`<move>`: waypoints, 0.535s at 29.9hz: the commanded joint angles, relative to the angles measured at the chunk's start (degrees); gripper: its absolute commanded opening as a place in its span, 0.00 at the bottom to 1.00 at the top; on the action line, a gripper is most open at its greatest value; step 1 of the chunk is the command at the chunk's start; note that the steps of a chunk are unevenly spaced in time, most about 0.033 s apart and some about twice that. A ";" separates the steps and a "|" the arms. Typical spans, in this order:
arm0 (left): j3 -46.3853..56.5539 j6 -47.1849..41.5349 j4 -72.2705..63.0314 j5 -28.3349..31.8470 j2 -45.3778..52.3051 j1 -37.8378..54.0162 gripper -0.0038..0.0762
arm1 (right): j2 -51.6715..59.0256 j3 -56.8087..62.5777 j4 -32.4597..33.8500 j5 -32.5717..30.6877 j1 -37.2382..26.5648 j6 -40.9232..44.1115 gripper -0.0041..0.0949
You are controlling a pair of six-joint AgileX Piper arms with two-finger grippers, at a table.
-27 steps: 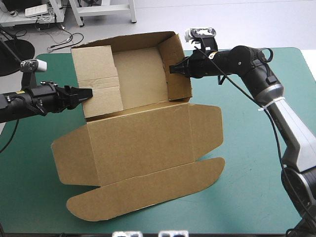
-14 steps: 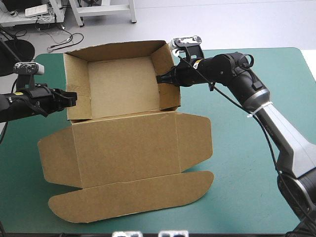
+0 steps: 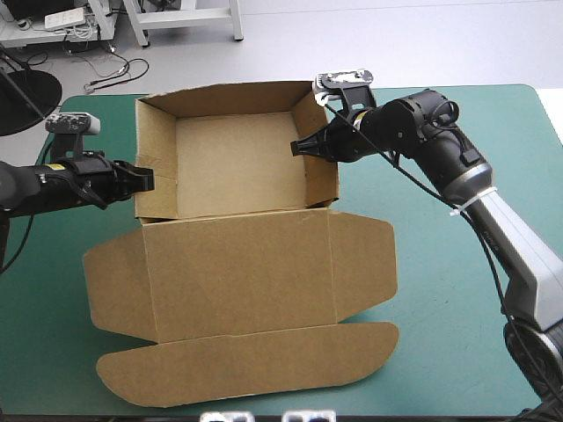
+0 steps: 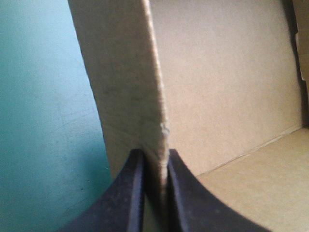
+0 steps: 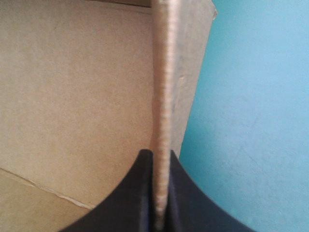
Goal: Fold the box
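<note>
The brown box point(image 3: 237, 158) stands as an open tray with its walls raised at the far middle of the teal-green table; its lid point(image 3: 246, 272) lies flat toward the near edge. My left gripper point(image 3: 141, 178) is shut on the tray's left wall, whose edge point(image 4: 154, 96) runs up between the black fingers point(image 4: 130, 193). My right gripper point(image 3: 303, 146) is shut on the right wall; that wall's edge point(image 5: 164, 96) sits pinched between its fingers point(image 5: 145, 193). The tray's inside point(image 4: 231, 72) shows beside each held wall.
The lid's rounded front flap point(image 3: 246, 365) reaches close to the table's near edge, and side flaps stick out at both ends of the lid. Bare teal-green cover point(image 3: 440, 290) lies to the right of the box and at the near left.
The left wall's inner flap, folded inward at first, now lies flush, leaving the tray open. The right gripper kept hold and the left one closed on its wall; the box shifted left, then back right.
</note>
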State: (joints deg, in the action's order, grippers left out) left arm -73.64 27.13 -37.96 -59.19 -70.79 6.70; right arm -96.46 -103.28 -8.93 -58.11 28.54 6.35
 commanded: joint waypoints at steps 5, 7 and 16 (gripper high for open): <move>-1.81 -8.07 5.49 6.52 0.13 -12.27 0.04 | 3.03 -1.70 4.95 -7.67 0.48 1.92 0.03; -1.81 -11.16 9.78 6.62 -1.38 -15.05 0.04 | 2.67 -1.70 5.69 -10.23 0.48 2.18 0.03; -1.81 -22.37 24.26 8.58 -10.48 -25.27 0.04 | -2.60 -0.10 5.70 -13.59 0.48 4.56 0.02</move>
State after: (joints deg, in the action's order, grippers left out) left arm -73.59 6.68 -13.93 -54.38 -80.77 -15.99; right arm -99.15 -102.89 0.77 -72.04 28.54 12.25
